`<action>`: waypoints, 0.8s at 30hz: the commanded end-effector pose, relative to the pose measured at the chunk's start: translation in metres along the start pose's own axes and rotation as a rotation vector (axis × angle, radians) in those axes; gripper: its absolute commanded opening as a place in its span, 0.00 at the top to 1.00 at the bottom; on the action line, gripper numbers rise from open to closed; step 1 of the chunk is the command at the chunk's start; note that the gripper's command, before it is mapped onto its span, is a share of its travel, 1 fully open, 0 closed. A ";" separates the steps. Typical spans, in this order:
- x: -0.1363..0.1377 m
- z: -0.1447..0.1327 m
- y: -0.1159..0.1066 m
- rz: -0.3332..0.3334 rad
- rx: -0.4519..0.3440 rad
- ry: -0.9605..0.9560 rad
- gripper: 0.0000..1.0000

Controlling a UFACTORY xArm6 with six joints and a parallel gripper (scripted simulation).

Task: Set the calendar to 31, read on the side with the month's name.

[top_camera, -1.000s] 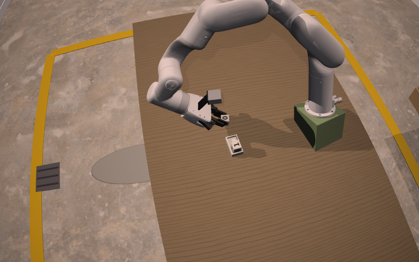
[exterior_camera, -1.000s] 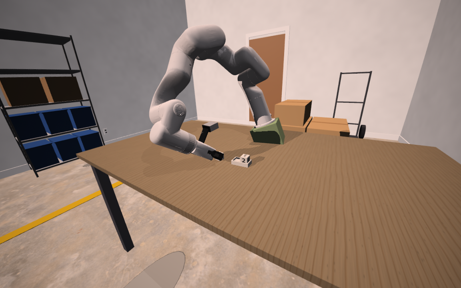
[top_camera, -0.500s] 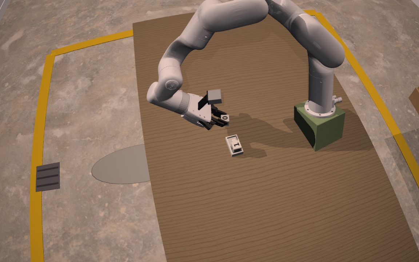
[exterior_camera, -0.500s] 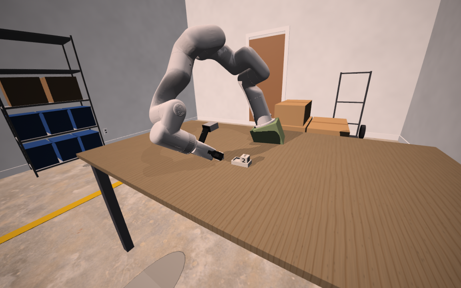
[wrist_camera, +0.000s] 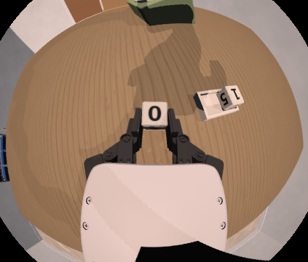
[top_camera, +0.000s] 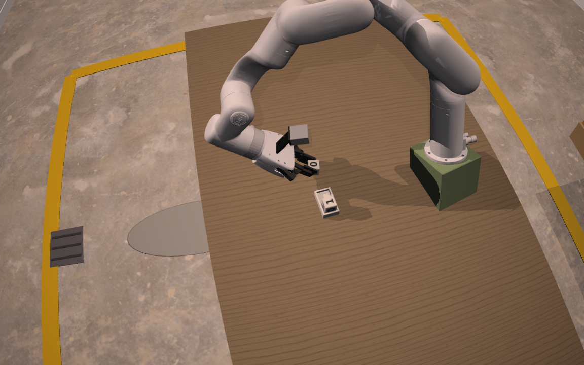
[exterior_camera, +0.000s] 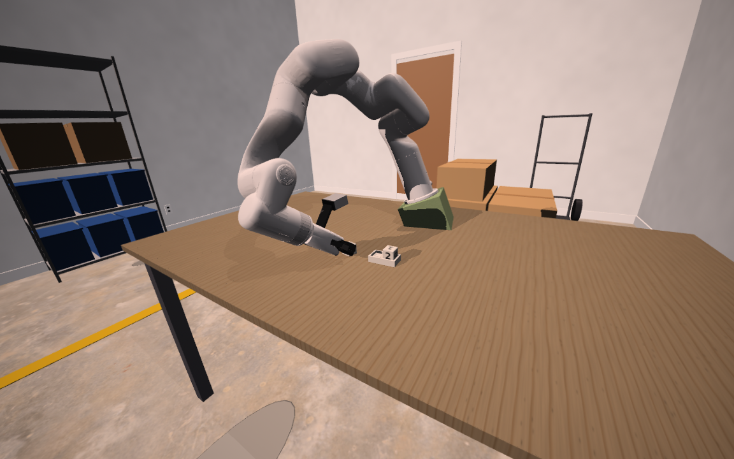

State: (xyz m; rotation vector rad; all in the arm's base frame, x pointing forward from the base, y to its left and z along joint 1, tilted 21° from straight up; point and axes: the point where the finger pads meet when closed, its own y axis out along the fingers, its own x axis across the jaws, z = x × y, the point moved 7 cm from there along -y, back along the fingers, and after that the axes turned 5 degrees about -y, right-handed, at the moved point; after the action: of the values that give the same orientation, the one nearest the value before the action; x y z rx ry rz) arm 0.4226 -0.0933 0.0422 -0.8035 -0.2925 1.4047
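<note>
My gripper is shut on a white cube, with a black 0 facing the wrist camera. The cube is held beside the tray; its other digits are hidden or unreadable, and the fingers mostly hide it in the exterior view. The white tray lies on the table. A second cube sits in the tray's far end from my gripper, 1 on top, 5 on a side in the wrist view, 2 on another in the exterior view. No month name is readable.
The wooden table carries the arm's green base block. The tray's other end has room beside the second cube. Shelving and cardboard boxes stand beyond the table.
</note>
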 end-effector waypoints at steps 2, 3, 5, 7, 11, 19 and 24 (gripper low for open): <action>0.000 0.000 -0.002 0.000 -0.004 0.000 0.73; 0.000 0.000 -0.002 0.000 -0.004 0.000 0.73; 0.000 0.000 -0.002 0.000 -0.004 0.000 0.73; 0.000 0.000 -0.002 0.000 -0.004 0.000 0.73; 0.000 0.000 -0.002 0.000 -0.004 0.000 0.69; 0.000 0.000 -0.002 0.000 -0.004 0.000 0.61; 0.000 0.000 -0.002 0.000 -0.004 0.000 0.53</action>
State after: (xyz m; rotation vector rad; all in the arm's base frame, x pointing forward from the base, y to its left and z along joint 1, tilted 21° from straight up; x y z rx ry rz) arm 0.4226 -0.0933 0.0422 -0.8035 -0.2925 1.4047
